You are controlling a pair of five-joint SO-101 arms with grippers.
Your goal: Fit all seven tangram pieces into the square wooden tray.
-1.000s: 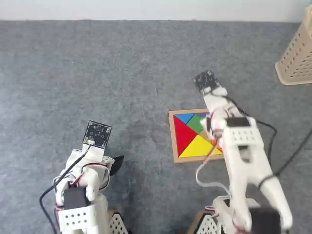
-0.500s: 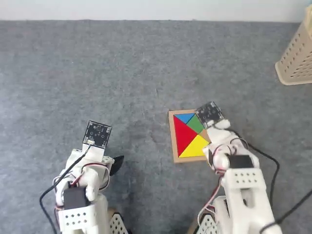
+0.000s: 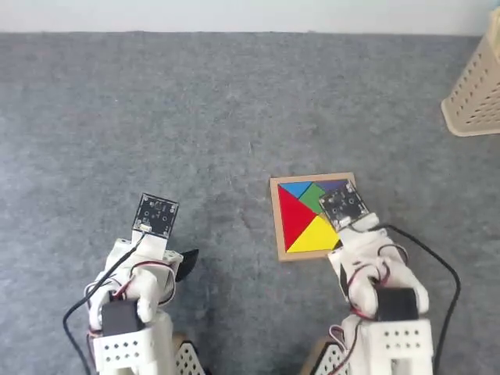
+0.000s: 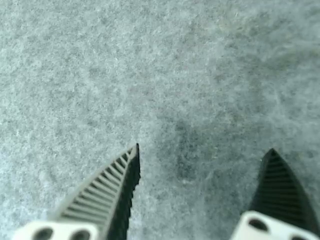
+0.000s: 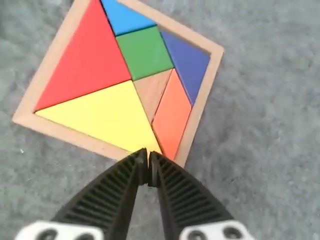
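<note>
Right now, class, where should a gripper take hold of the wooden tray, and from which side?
Likely the near rim of the tray, beside the right gripper, coming in low from that side: one finger under, one on top. It lies flat with the pieces flush inside, leaving only the edge.

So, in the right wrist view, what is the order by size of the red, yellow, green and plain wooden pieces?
Largest: red piece and yellow piece. They look about alike, so I do not rank them.
Then: green piece.
Smallest: plain wooden piece.
</note>
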